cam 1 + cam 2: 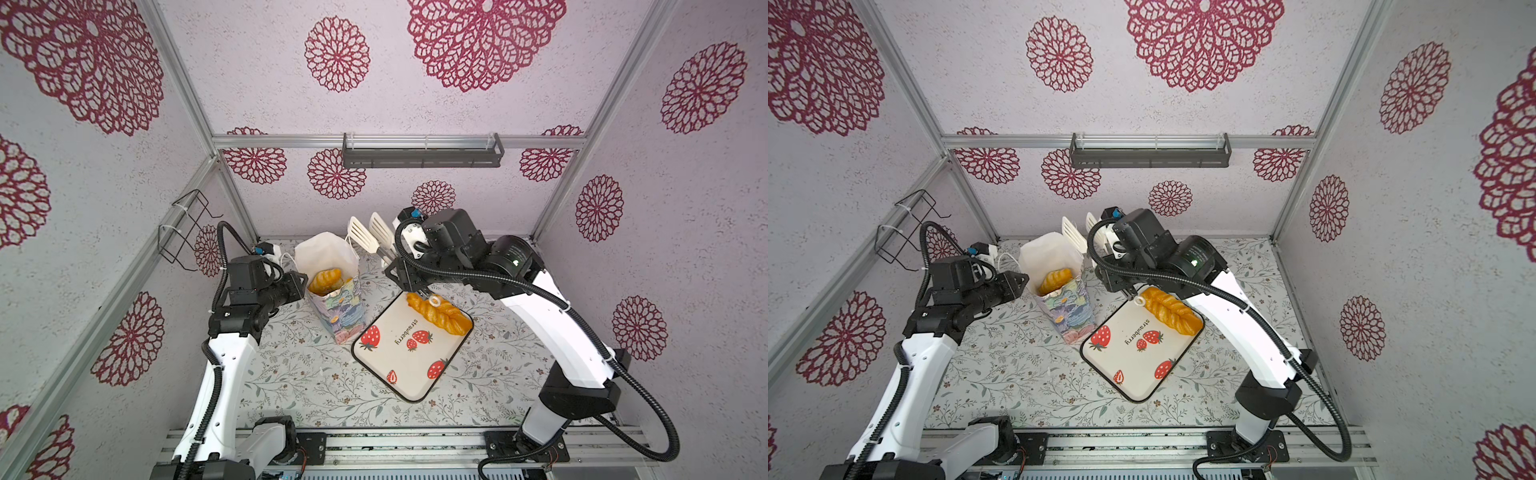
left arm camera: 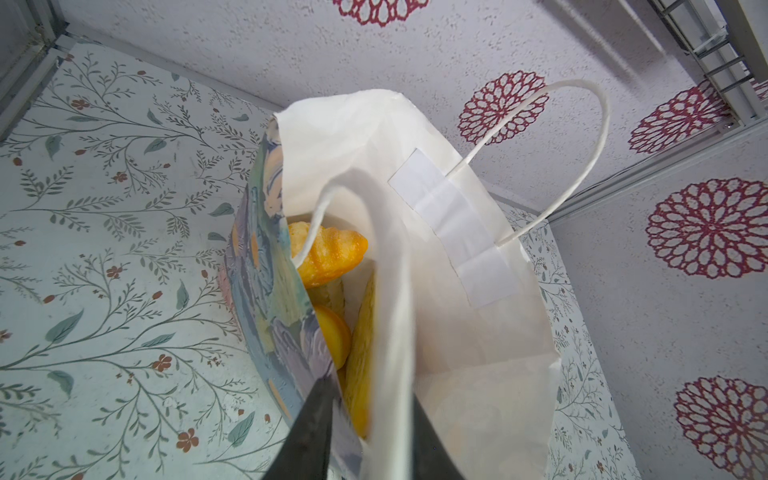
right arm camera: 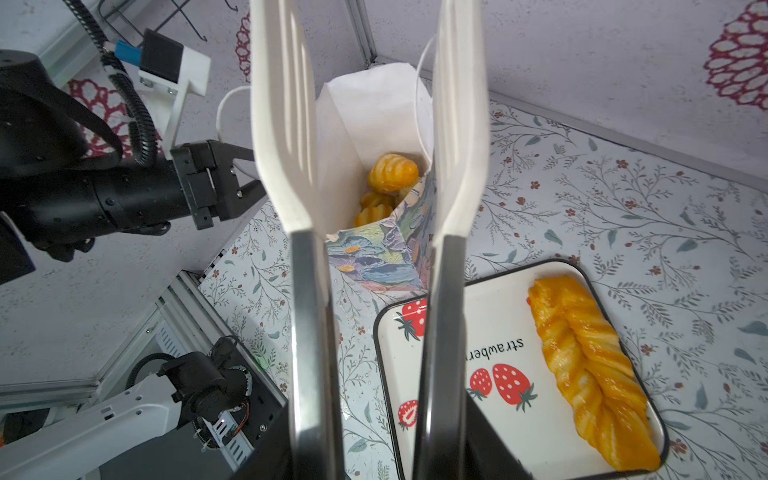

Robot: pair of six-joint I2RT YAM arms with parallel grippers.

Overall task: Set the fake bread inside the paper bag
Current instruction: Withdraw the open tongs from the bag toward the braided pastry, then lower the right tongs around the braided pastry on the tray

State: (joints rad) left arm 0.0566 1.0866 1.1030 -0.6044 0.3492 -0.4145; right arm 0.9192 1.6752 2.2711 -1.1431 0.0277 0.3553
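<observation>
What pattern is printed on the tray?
Red strawberries with green leaves on cream, a dark rim, and the word "strawberry"; the tray shows best in a top view.

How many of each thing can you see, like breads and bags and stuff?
Twisted loaf on the tray: 1
Bread pieces showing inside the bag: at least 3, more may be hidden
Paper bag: 1
Strawberry tray: 1
White tongs: 1
Total: at least 7

Pale textured walls (image 1: pixel 415 104) bear crimson lace rosettes. A grey rail shelf (image 1: pixel 422 156) hangs above the leaf-printed table (image 1: pixel 291 374); a wire rack (image 1: pixel 187 224) is left of the shelf.
</observation>
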